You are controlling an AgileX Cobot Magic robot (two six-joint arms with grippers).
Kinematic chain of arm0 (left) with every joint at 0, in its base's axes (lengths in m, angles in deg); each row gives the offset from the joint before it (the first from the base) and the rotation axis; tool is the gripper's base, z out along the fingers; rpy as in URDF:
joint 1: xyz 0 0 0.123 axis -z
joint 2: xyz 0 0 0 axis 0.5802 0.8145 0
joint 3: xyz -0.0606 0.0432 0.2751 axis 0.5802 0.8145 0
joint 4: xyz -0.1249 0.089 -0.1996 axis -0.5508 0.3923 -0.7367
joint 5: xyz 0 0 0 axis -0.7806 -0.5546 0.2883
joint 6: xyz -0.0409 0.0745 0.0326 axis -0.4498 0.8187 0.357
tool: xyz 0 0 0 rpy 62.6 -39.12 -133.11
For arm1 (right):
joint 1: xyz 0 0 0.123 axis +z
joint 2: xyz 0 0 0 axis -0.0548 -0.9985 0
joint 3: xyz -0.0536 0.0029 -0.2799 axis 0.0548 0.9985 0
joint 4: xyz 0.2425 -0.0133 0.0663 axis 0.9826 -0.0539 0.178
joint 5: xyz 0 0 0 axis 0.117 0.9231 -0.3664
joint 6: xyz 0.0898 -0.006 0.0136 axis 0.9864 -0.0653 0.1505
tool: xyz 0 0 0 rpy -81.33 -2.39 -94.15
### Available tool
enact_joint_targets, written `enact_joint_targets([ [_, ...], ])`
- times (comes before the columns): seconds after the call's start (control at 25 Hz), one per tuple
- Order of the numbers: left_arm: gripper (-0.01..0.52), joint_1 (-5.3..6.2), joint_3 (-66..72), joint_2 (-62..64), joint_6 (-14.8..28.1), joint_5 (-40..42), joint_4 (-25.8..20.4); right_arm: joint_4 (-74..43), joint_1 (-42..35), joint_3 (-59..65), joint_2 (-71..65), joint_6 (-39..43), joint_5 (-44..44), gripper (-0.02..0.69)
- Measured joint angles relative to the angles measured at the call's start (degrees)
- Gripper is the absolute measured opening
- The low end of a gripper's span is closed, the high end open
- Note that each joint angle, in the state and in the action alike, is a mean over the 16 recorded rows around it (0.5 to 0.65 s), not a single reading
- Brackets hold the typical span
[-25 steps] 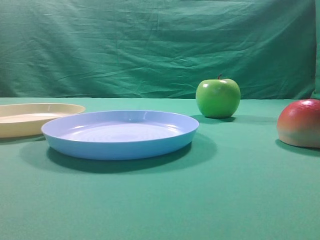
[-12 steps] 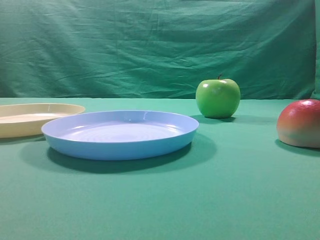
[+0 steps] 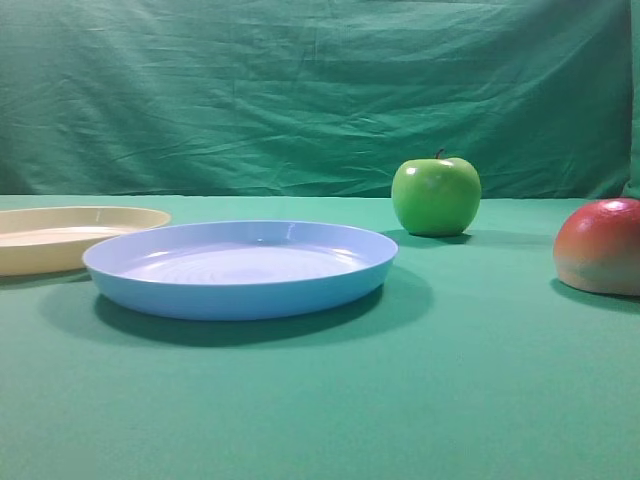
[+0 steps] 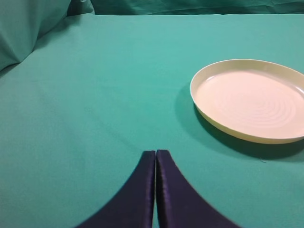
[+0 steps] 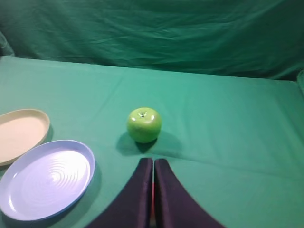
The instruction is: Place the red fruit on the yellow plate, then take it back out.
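Green cloth [image 3: 300,400] — glossy red fruit [image 3: 600,245], yellow plate [image 4: 251,99] apart; left gripper [image 4: 156,153], right gripper [image 5: 153,160] pressed together.

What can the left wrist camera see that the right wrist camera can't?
Only the left wrist view shows the left pincer, closed. Only the right wrist view shows the right pincer, closed, the green apple and the blue plate. Both show the yellow plate, cut off at each view's edge, and the green cloth. Only the right wrist view shows a bit of the red fruit.
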Motion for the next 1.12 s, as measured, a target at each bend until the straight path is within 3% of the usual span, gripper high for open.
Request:
enact_joint_targets([
  [0.48,0.0,0.0,0.0,0.0,0.0,0.0,0.0,-0.96,-8.71,20.72,11.74,-0.01,-12.82,0.0],
  [1.12,0.0,0.0,0.0,0.0,0.0,0.0,0.0,-1.02,-9.91,33.86,14.85,-0.39,-18.79,0.0],
])
